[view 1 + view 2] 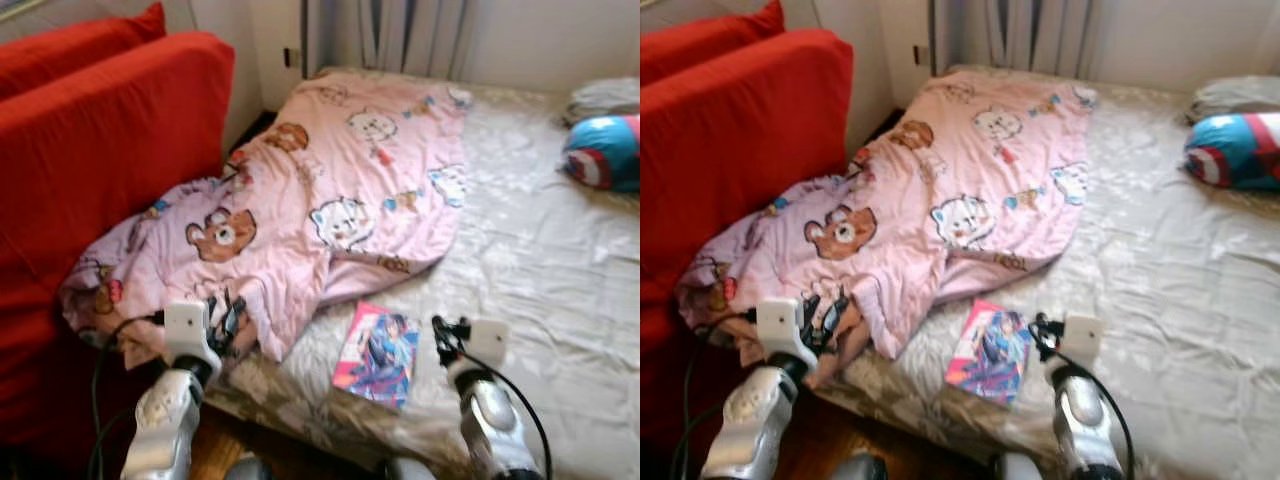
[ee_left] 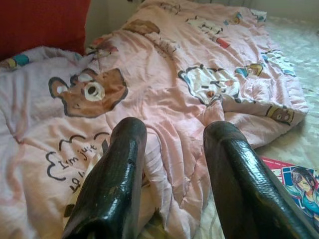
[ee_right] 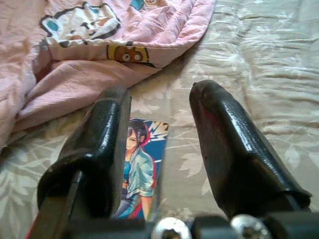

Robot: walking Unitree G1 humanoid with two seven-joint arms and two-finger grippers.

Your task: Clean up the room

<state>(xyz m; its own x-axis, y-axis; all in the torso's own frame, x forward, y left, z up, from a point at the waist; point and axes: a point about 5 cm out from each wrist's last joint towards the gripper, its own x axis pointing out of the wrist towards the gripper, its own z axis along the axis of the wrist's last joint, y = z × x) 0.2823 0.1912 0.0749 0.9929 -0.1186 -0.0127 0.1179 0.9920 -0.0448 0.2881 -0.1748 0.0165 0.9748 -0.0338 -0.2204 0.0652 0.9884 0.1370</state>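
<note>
Lying just beside right claw [image 1: 440, 335]: book [image 1: 380, 356]

We see a pale pink blanket [image 1: 320, 200] printed with brown bears and white cats, lying on a bed [image 1: 540, 300] sheeted in shiny beige with a leaf pattern. The sofa [image 1: 90, 160] is solid red. The book [image 1: 378, 354] has a pink, blue and red comic cover; the cushion [image 1: 604, 150] is teal, red and white. Our fingers [image 2: 112, 184] are glossy black.
</note>
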